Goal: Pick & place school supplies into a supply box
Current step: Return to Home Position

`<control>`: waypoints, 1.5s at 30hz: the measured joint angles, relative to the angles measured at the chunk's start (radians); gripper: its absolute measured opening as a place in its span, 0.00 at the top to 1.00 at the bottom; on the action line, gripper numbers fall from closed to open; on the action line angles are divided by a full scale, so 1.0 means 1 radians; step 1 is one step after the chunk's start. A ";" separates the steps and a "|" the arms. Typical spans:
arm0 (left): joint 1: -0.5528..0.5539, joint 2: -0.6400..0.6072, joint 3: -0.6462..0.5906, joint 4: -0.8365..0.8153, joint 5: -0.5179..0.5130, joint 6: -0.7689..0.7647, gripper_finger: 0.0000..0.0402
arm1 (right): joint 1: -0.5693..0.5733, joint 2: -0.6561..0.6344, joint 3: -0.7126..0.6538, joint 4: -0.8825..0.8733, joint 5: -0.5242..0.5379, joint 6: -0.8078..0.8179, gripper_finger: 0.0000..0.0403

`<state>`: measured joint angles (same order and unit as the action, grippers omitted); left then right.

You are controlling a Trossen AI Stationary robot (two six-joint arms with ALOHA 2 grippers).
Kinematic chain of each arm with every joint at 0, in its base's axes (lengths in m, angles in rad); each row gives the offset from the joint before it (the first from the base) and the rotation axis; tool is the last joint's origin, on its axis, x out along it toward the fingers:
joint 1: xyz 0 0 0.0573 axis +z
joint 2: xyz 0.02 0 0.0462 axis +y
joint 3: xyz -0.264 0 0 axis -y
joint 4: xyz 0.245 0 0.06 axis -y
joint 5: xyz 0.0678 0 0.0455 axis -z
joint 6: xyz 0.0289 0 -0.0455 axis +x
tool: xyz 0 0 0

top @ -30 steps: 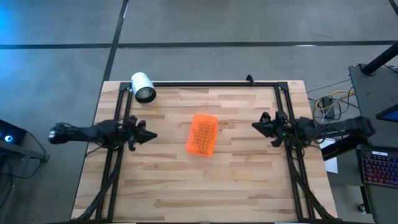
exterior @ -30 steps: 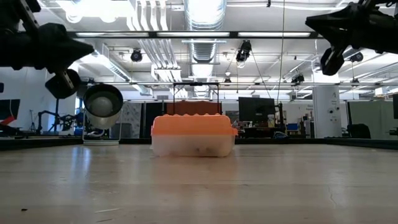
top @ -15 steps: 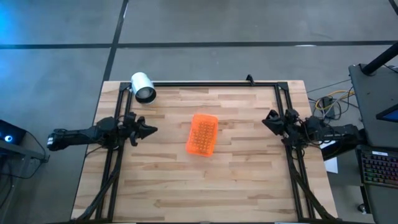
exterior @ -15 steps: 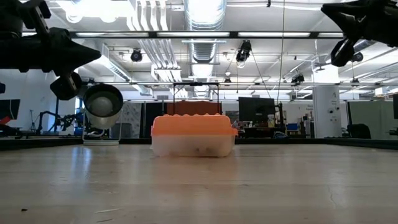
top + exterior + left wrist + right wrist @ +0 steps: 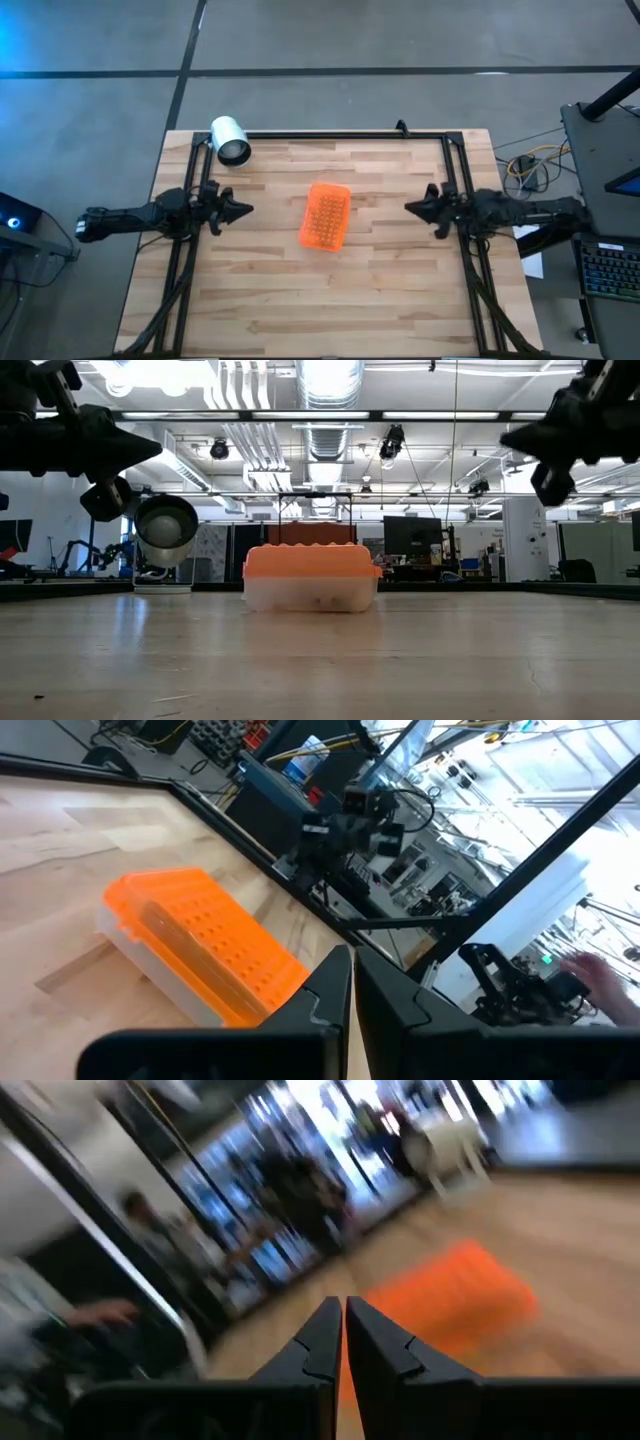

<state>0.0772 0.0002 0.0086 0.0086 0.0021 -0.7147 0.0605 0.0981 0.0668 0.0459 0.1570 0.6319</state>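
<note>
The supply box (image 5: 325, 215) lies closed at the middle of the bench (image 5: 380, 300), orange lid uppermost over its clear tray, with no pens or scissors showing loose on the wood. The left hand (image 5: 240, 211) hangs off the box's left side and the right hand (image 5: 410, 207) off its right. Each is well apart from the box and raised above the bench top, as the low view shows. Both hands are narrow, fingers drawn all but together, and hold nothing. With the packing apparently finished, the step in hand looks to be the retreat to the rest pose. Done well, that calls for each arm to draw back along its own side, high enough to clear the lid, with empty fingers closed. The arms should also steer clear of the black frame (image 5: 340, 134) that rims the bench. The box sits roughly midway between the two hands, touched by neither.
</note>
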 joint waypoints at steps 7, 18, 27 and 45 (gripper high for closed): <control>0.000 0.000 -0.001 -0.001 0.000 0.000 1.00 | 0.000 0.084 0.006 -0.198 -0.001 0.000 0.97; -0.007 0.000 -0.002 0.014 -0.003 0.000 1.00 | -0.001 0.159 -0.009 -0.155 -0.001 -0.002 0.97; -0.008 0.000 -0.002 0.015 -0.003 0.000 1.00 | -0.001 0.109 -0.057 -0.009 -0.001 -0.003 0.97; -0.017 0.000 -0.002 0.014 -0.002 0.000 1.00 | -0.002 -0.099 -0.057 -0.006 0.001 -0.003 0.97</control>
<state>0.0597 0.0002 0.0063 0.0224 -0.0002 -0.7147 0.0581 -0.0008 0.0099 0.0399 0.1576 0.6288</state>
